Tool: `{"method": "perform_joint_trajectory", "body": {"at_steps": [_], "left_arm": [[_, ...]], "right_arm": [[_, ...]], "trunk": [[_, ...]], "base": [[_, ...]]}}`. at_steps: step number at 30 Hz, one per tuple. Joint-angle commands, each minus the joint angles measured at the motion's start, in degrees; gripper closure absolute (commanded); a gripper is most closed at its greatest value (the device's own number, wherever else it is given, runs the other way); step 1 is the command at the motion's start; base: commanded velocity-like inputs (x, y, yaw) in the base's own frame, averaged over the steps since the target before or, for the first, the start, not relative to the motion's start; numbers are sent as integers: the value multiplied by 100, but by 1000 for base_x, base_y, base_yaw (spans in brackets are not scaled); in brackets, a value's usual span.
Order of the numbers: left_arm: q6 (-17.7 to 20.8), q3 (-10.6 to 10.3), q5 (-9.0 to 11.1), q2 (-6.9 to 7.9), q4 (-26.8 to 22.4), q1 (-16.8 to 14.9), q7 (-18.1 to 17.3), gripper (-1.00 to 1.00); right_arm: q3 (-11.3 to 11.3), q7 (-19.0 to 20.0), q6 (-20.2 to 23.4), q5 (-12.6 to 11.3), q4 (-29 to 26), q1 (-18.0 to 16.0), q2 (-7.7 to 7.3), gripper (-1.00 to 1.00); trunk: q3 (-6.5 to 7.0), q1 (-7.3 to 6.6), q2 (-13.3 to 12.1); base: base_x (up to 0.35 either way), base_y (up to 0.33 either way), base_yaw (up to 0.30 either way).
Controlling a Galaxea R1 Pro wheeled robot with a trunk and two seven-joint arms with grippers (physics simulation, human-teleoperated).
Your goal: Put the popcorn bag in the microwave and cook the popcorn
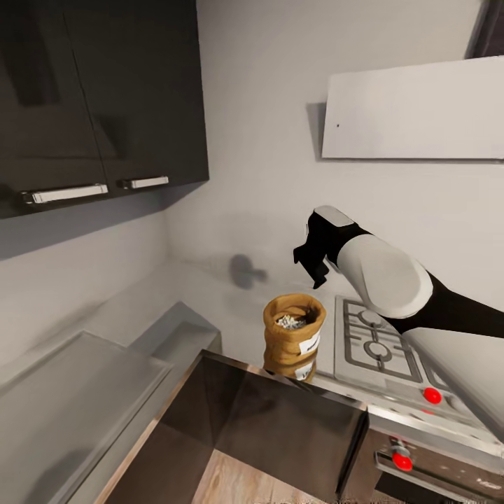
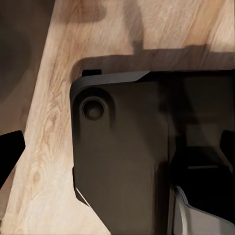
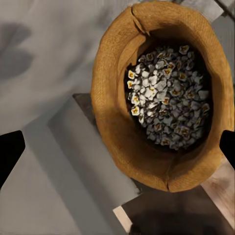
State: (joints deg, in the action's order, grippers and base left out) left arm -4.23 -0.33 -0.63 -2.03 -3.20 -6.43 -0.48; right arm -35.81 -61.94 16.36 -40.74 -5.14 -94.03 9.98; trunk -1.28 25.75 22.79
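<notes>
Nearest to me, the left wrist camera looks down at the light wood floor (image 2: 44, 147) and a dark part of the robot's own body (image 2: 122, 156); a black fingertip (image 2: 10, 152) shows at the frame's edge, but I cannot tell whether that gripper is spread or closed.

Further in, the popcorn bag (image 1: 294, 334) stands upright on the steel countertop (image 1: 210, 308), just beside the gas hob (image 1: 371, 343). It looks light and soft, a burlap sack likely to buckle if squeezed hard; the rolled rim seems the firmest place to pinch, or the body can be clasped at mid-height.

Above and just behind it hovers the right gripper (image 1: 315, 262), apart from the bag, its fingers spread wide either side in its own wrist view.

That wrist view looks straight into the bag (image 3: 161, 93), showing the kernels (image 3: 169, 98). The head view alone shows its white label (image 1: 309, 344).
</notes>
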Motion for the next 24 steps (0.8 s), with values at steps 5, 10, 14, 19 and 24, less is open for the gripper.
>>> {"method": "perform_joint_trajectory", "body": {"at_steps": [5,10,14,19,24], "left_arm": [[-20,3,-1,1,3,-2,-5,-100],[-20,6,-6,1,3,-6,-5,-100],[-19,7,-3,1,2,-7,-5,-100],[-17,7,-6,1,-4,-7,-5,-100],[-19,7,-7,1,-5,-7,-5,-100]], "right_arm": [[48,-25,60,-40,-14,17,2,-100],[56,23,59,-40,-22,139,2,-100],[61,24,57,-39,-23,156,2,-100],[298,32,15,-40,-24,209,2,-100],[334,33,-9,-40,-23,405,2,-100]], "trunk": [[-47,3,13],[-56,3,13],[-57,3,13],[-57,3,13],[-57,3,13]], "base": [[0,0,-220],[0,0,-64],[0,0,-5],[0,0,0],[0,0,0]]}}
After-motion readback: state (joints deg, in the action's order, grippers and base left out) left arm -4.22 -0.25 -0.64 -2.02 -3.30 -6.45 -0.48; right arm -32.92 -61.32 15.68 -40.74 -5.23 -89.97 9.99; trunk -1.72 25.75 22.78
